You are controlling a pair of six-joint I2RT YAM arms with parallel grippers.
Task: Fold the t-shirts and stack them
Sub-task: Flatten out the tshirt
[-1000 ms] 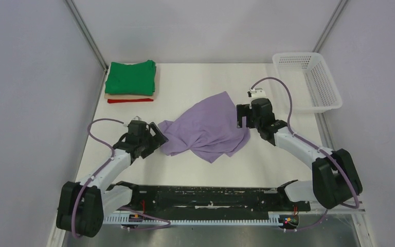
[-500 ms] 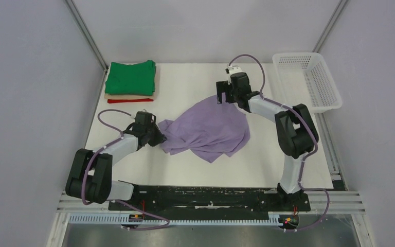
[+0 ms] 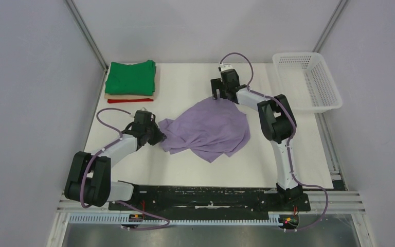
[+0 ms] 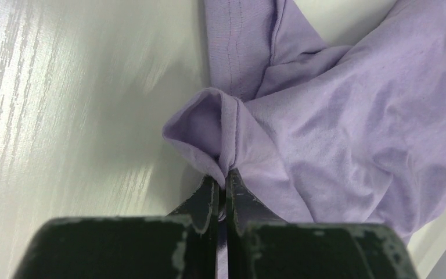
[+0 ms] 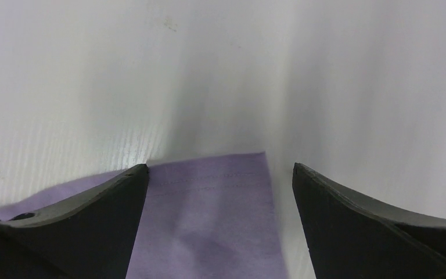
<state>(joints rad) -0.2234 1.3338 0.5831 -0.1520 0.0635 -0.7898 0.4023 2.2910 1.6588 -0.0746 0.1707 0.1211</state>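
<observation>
The purple shirt (image 3: 208, 128) lies crumpled to the right of the stack (image 3: 131, 82), a little nearer the arms. The left gripper (image 4: 222, 177) is pressed together on a hemmed fold at the shirt edge closest to the stack. The right gripper (image 5: 220, 171) stands spread over a flat hemmed corner, further right of the stack. It looks light and limp, likely to sag and bunch, so stitched hems and corners seem the surest holds
</observation>
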